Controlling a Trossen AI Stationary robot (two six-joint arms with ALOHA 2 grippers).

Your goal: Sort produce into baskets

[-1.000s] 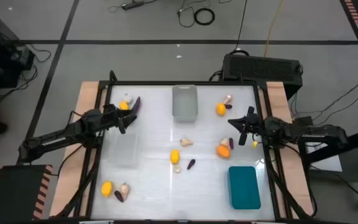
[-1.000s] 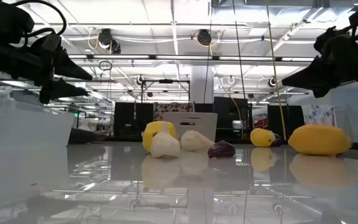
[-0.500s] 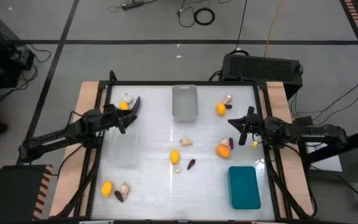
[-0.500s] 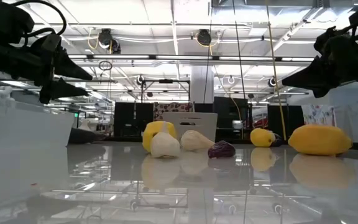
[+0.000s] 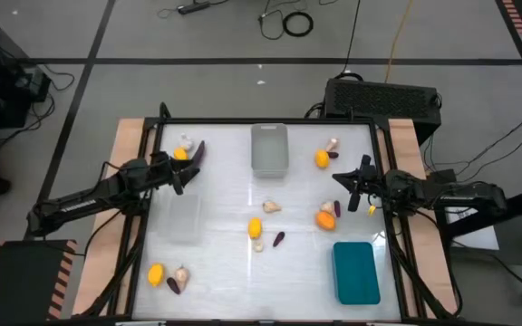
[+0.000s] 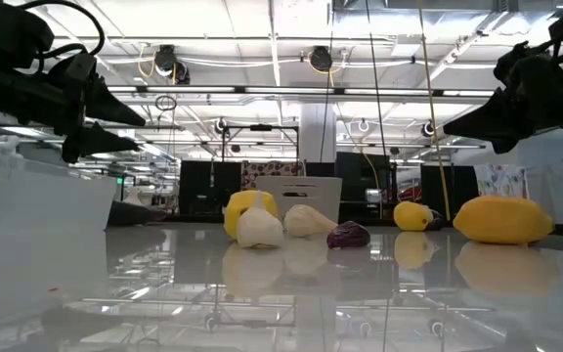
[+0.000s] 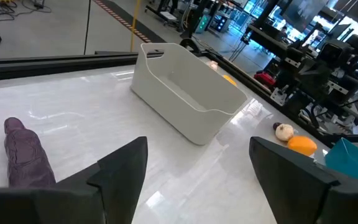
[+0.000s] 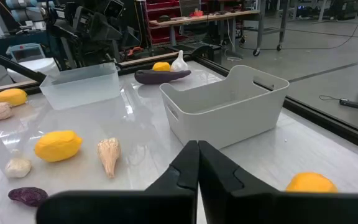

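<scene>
Left gripper (image 7: pixel 188 171) spread wide; purple eggplant (image 7: pixel 27 152) just beside it, likely light and smooth, grab mid-body. Right gripper (image 8: pixel 197 163) closed, empty.

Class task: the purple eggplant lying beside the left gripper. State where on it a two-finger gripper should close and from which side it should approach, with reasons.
Grip the eggplant across its narrow middle, coming from above. It lies flat and elongated on the table, so fingers should straddle its short width.
</scene>
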